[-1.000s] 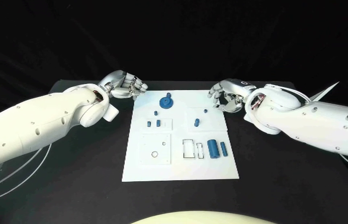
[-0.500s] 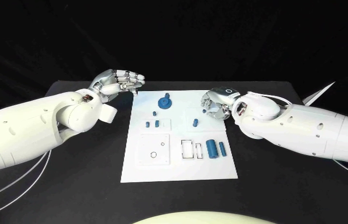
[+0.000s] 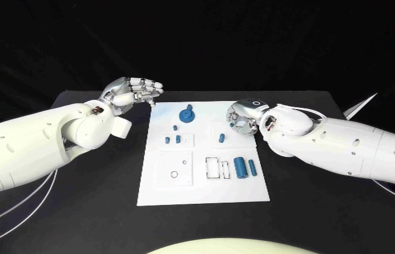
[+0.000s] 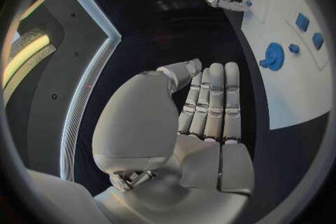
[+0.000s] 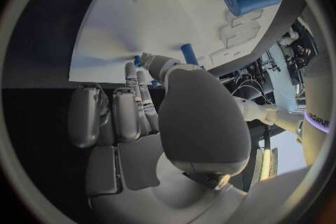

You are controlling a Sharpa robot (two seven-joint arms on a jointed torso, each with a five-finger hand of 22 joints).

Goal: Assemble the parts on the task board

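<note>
Centrally, the task board lies on the black table. The left hand, part open and empty, hovers off its 11 o'clock corner; the right hand, fingers curled, possibly empty, overhangs its 2 o'clock edge.

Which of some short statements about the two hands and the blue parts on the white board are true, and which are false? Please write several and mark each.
1. The left hand is over the black table, beside the task board. True.
2. The left hand holds the blue gear. False: the gear lies on the board, and that hand holds nothing.
3. The right hand is at the board's far right part. True.
4. The large blue cylinder stands upright. False: it lies flat.
</note>
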